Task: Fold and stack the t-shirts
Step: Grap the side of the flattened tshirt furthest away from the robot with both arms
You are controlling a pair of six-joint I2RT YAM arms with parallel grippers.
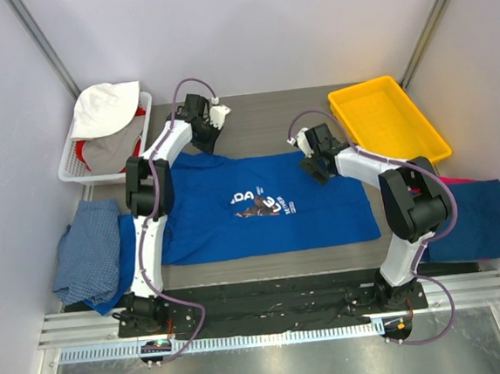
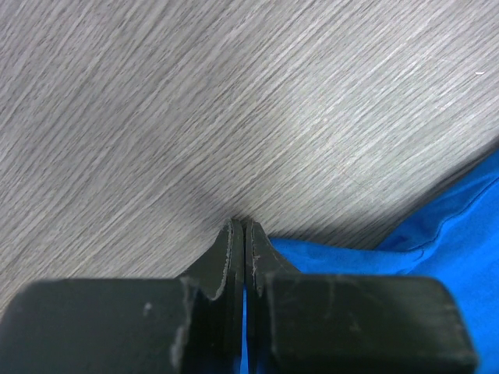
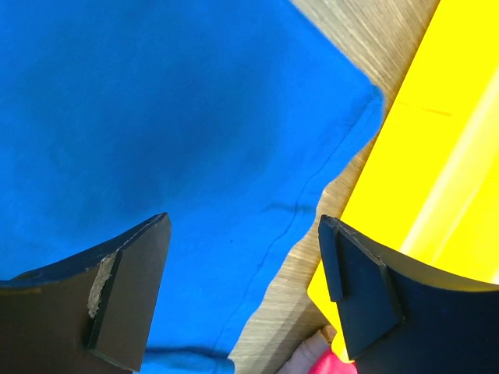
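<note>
1. Left gripper (image 2: 239, 226) is pressing its 2 fingers tight together, and a sliver of blue cloth is showing in the slit between them, so it is pinching the edge of the royal blue t-shirt (image 2: 437, 241).
2. Seen from above, the left gripper (image 1: 207, 144) is pointing down at the far left corner of the royal blue t-shirt (image 1: 200, 222), low against the wooden table (image 1: 261, 116).
3. Right gripper (image 3: 243, 220) is standing wide open, gripping nothing, and is hanging over the shirt's far right corner, just beside the yellow tray (image 3: 437, 156).
4. The royal blue t-shirt is lying spread flat across the middle of the table, with its round white-and-brown print (image 1: 260, 205) facing up.
5. A checked blue shirt (image 1: 89, 249) is lying folded at the left edge of the table, touching the royal blue one.
6. A dark blue shirt (image 1: 476, 220) is lying at the right edge, with magenta cloth (image 1: 460, 179) peeking out along its far side.
7. A white basket (image 1: 67, 172) is sitting at the far left, with white, grey and red cloth piled in it.
</note>
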